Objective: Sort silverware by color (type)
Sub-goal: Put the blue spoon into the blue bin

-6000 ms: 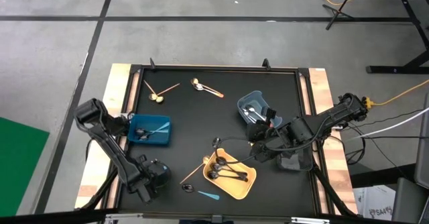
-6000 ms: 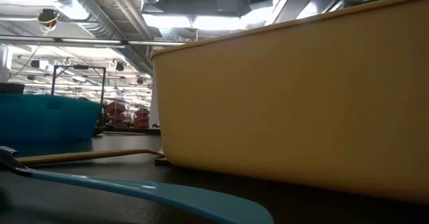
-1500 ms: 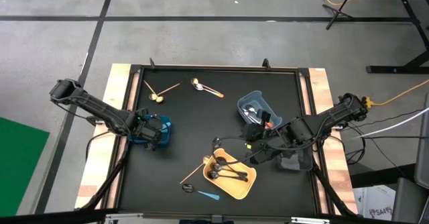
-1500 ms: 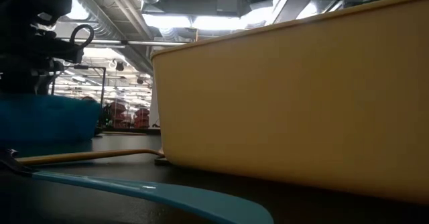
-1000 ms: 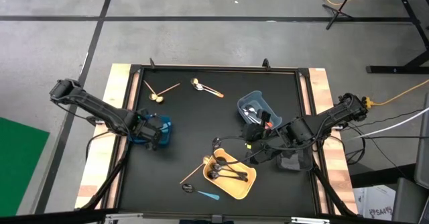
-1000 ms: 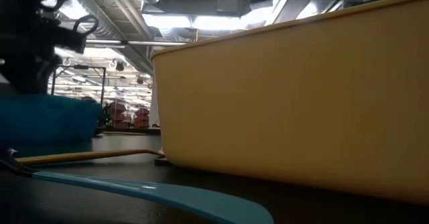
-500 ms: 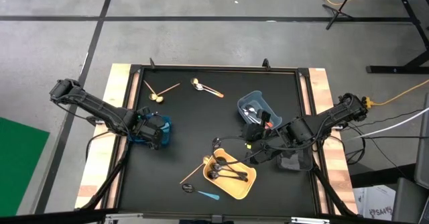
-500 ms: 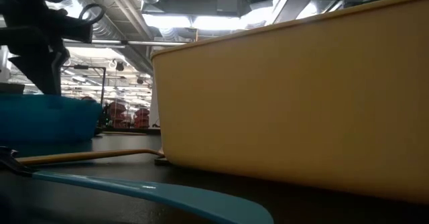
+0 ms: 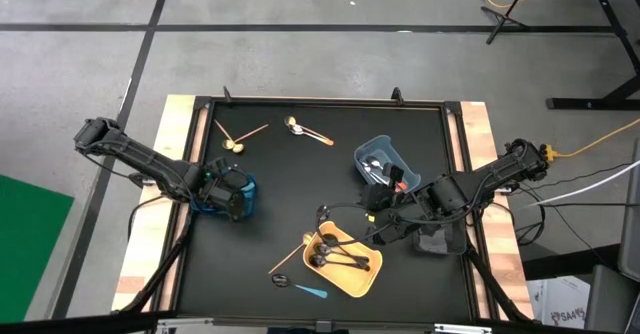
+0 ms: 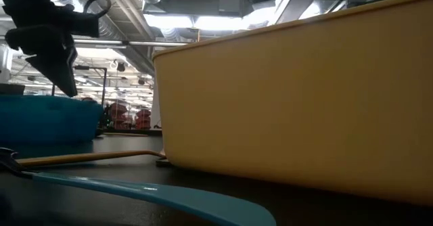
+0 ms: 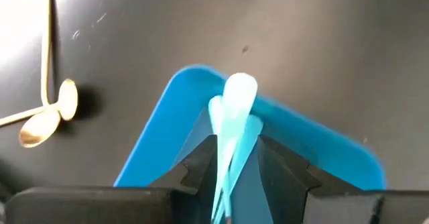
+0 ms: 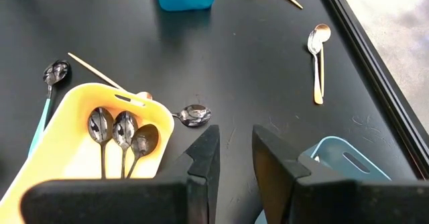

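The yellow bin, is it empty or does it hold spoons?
Not empty. The yellow bin holds three dark spoons lying side by side, bowls toward one end, as the right wrist view shows.

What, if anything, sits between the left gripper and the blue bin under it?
Nothing visible. The left gripper is open and empty directly above the blue bin, whose open top faces it. The two gold spoons lie off to one side on the mat, clear of the bin.
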Action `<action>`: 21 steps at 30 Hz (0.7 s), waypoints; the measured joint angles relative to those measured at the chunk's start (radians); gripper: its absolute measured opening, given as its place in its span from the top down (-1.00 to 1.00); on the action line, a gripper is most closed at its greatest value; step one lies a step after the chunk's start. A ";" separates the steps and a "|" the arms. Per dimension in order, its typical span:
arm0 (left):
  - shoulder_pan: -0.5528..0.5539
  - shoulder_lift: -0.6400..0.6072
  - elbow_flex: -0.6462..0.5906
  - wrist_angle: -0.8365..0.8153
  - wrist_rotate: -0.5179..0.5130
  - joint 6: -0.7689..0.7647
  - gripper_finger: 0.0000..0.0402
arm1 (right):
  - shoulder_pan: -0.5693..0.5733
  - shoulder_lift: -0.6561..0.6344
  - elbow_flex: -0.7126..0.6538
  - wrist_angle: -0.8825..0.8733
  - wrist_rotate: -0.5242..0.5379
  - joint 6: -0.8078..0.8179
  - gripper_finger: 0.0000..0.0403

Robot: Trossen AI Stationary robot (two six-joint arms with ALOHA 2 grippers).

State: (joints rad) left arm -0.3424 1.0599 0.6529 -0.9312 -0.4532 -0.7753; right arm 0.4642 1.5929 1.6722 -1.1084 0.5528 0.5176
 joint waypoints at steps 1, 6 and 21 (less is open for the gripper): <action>0.000 0.000 0.000 0.014 -0.007 0.000 0.51 | 0.000 0.000 0.000 0.000 0.000 0.000 0.61; 0.000 0.000 0.000 0.113 -0.085 0.000 0.51 | 0.000 0.000 0.000 0.000 0.000 0.000 0.61; 0.090 0.017 -0.001 0.190 -0.161 0.001 0.51 | 0.000 0.000 0.000 0.000 0.000 0.000 0.61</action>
State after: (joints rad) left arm -0.2528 1.0772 0.6517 -0.7411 -0.6143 -0.7748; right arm 0.4644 1.5929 1.6722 -1.1084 0.5529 0.5175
